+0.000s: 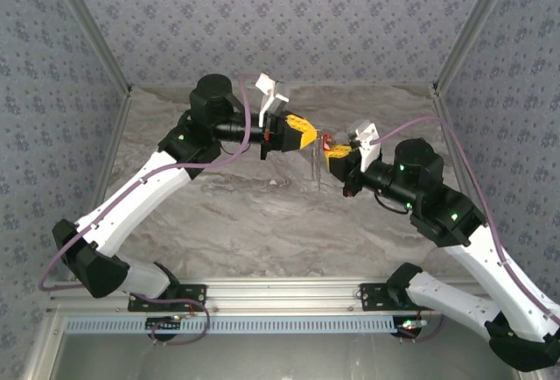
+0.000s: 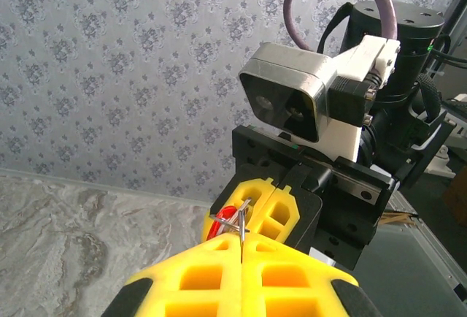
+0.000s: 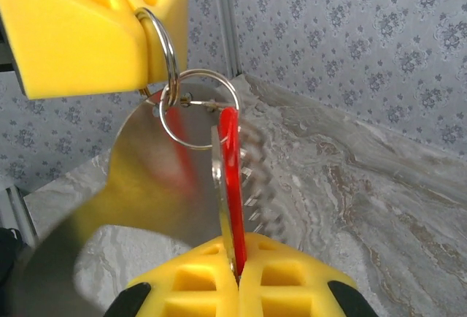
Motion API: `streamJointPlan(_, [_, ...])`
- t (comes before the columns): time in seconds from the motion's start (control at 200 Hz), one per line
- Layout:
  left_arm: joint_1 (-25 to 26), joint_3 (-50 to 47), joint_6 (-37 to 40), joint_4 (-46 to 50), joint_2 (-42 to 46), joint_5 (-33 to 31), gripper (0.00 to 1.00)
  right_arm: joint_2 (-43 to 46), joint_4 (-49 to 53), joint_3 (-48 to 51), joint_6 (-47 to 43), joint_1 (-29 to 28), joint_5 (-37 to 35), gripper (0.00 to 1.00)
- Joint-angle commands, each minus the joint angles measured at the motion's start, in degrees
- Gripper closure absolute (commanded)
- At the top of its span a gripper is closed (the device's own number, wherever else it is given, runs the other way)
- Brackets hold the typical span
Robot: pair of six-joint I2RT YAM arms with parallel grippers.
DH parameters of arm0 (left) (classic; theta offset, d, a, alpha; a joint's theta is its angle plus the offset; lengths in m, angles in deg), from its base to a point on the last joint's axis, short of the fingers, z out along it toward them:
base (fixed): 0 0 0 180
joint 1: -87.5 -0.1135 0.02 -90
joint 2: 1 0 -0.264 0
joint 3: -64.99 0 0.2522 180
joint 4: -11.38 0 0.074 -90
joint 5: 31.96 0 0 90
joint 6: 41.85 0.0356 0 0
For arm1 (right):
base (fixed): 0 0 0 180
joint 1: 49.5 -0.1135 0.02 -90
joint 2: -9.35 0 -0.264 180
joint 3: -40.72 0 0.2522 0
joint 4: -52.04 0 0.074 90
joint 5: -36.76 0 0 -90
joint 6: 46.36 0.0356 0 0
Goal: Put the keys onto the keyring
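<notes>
Both grippers meet tip to tip above the middle of the table. My left gripper is shut on the keyring, pinching a thin silver ring edge-on. A second ring links into it. My right gripper is shut on the key, whose red head stands upright between my fingers. The top of the key's head touches the second ring; I cannot tell whether it is threaded. A blurred shiny metal piece hangs below the rings.
The marble-patterned table lies below both grippers. Patterned walls with metal corner posts close in the back and sides. The right arm's wrist camera faces my left gripper at close range.
</notes>
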State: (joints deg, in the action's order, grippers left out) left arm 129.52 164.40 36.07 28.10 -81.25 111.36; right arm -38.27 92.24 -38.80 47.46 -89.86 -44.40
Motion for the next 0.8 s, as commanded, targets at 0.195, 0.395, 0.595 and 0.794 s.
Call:
streamJointPlan(0.195, [0.3,-0.1,0.4,-1.6,1.5,0.7,1.00,-2.6,0.8,-8.0,-1.5,0.4,0.7,1.00])
streamJointPlan(0.395, [0.2,-0.1,0.3,-1.8,1.4,0.7,1.00,-3.2,1.0,-8.7,-1.7,0.5,0.7,1.00])
streamJointPlan(0.595, [0.2,-0.3,0.1,-1.4,1.5,0.0,0.99,-3.7,1.4,-8.4,-1.7,1.2,0.0,1.00])
streamJointPlan(0.794, [-0.2,-3.3,0.2,-1.8,3.7,-4.0,0.52,-5.8,3.8,-8.9,-1.4,3.5,0.1,1.00])
